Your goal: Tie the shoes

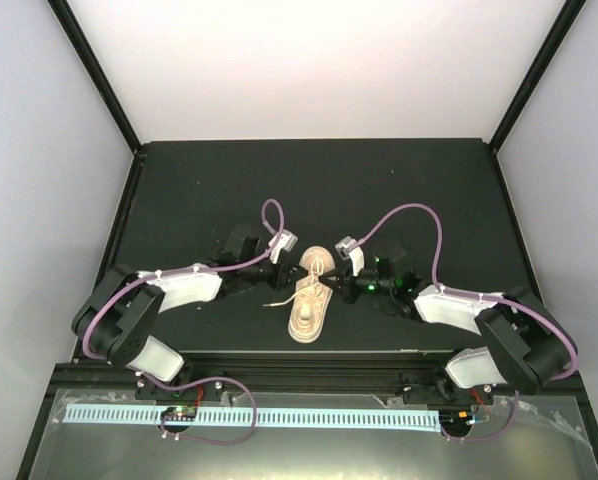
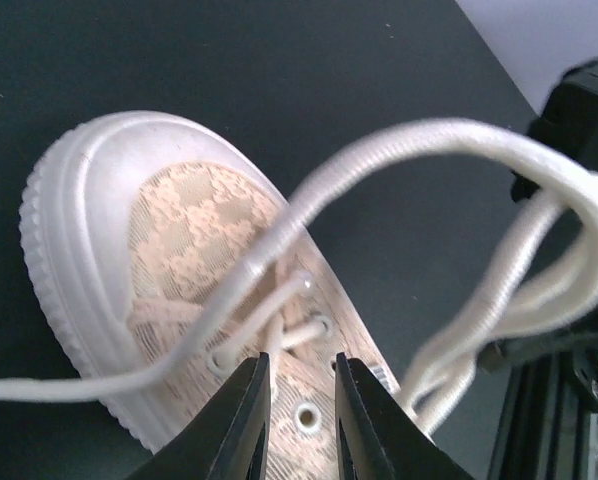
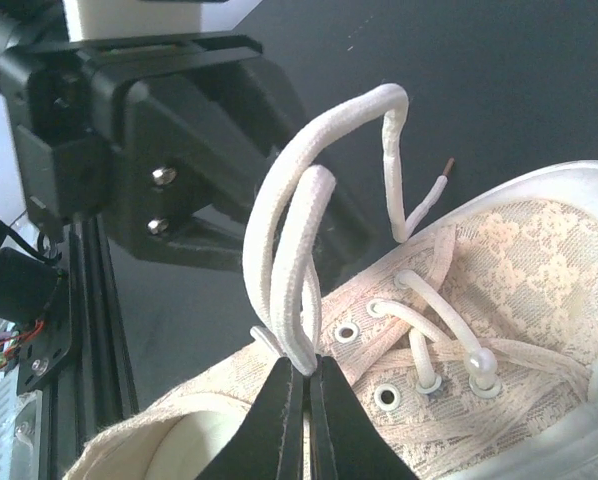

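Pinching a doubled loop of lace (image 3: pixel 297 260) at its base, the right hand (image 3: pixel 304 378) has its fingers pressed together with no gap showing, just above the eyelets (image 3: pixel 387 397) of the sneaker (image 3: pixel 499 270). The loop stands up from the tips, arches over and drops to a free end beside the lacing. Opposite, the left hand (image 2: pixel 301 372) hangs over the eyelet rows with its fingers a narrow slot apart and nothing visibly between them. A single strand passes just beyond its tips and trails across the sole edge onto the bench (image 1: pixel 199 190). The step in hand is probably the wrap. To do it well, the left hand should close on that single strand near the eyelets, where slack is least, then carry it round the loop's base. The right-hand pinch should sit low and firm so the loop neither collapses nor slips out. Pull should run along the bench, not upward, since so light a sneaker would likely lift or swivel. The hands are near each other, so a collision is the main risk. In the top view, both arms reach inward from their outer bases, with forearms low and roughly level and wrists converging almost nose to nose over the laced forepart. The sneaker lies between them near the front of the bench, heel toward the bases and toe away.
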Controlling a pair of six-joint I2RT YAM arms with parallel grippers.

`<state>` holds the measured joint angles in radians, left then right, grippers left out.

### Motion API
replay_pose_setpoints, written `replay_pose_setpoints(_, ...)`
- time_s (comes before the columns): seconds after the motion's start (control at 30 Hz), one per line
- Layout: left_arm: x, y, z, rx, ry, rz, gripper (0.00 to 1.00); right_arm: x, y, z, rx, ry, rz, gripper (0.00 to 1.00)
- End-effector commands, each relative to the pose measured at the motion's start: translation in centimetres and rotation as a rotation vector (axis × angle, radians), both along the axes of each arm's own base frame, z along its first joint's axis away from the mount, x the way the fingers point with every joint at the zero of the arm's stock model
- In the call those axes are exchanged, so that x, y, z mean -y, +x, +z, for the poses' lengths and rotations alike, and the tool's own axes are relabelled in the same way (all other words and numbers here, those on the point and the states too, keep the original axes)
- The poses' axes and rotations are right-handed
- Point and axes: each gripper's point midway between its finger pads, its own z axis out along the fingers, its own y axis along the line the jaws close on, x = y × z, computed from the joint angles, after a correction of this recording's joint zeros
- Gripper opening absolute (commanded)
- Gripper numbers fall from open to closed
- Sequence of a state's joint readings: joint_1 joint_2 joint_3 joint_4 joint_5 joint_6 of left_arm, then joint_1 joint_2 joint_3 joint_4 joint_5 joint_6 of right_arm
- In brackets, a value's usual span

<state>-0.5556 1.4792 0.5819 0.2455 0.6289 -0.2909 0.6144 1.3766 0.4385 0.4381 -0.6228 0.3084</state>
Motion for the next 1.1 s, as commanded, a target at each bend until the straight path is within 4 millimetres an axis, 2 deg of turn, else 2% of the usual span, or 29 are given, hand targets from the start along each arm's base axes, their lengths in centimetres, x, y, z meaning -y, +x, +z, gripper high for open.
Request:
replay_pose_setpoints(0.0,1.0,2.3,0.7,0.029,0.004,0.008,0.18,0.1,0.4,0.9,0.046,0.017,-0.006,0.02)
replay_pose_setpoints(0.3,3.0,2.8,0.7,0.019,-0.064,-0.083,0.18,0.3,0.5,1.1,0.057,0.016,-0.023,0.02)
replay_pose_setpoints(0.43,4.0,2.2,1.2,0.015,-0.126,-0.159,0.19,0.7,0.7,0.9,0.058,0.005,-0.051,0.02)
replay_pose_setpoints(0.63,3.9,1.2,1.5,0.022,-0.144,-0.194,0.20,1.3,1.3,0.6,0.063,-0.010,-0.106,0.02)
replay_pose_setpoints(1.07,3.5,-0.9,1.8,0.003,-0.196,-0.247,0.23,1.4,1.5,0.4,0.058,-0.011,-0.120,0.02)
